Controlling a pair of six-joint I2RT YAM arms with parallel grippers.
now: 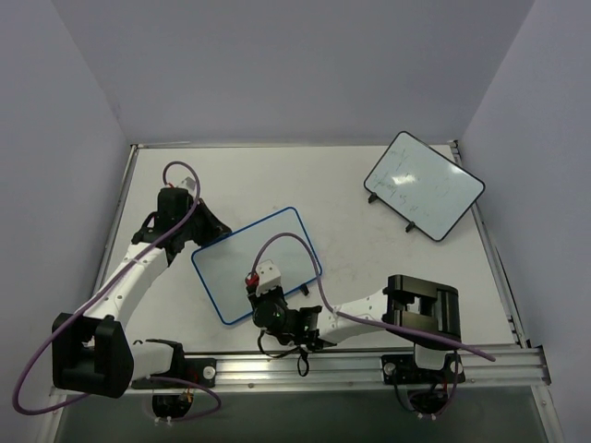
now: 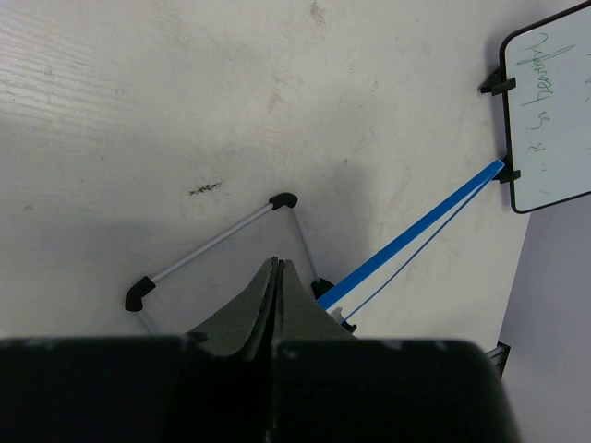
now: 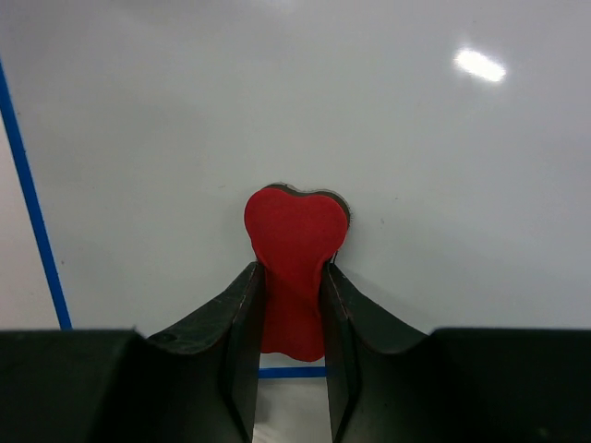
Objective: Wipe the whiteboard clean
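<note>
Where the white table (image 1: 369, 258) fills the overhead view, the entries run as follows.

Item: blue-rimmed whiteboard (image 1: 231, 272), rounded corners, lying askew at the table's middle, just ahead of the arm bases.

Item: right gripper (image 3: 289, 272), jaws pinching a red heart-shaped eraser (image 3: 295, 226). The eraser's lobed end meets the board's white face close to the near edge. In the wrist view the blue rim shows to the left and below.

Item: left gripper (image 2: 277, 269), fingers pressed together with nothing between them, at the board's left edge. Whether it touches the rim cannot be told.

Item: silver-rod frame with black corner caps (image 2: 212, 242), on the table just beyond those fingertips, beside the blue rim seen edge-on.

Item: black-rimmed whiteboard (image 1: 425, 185), faint handwriting, at the far right corner, well apart from the first board.
</note>
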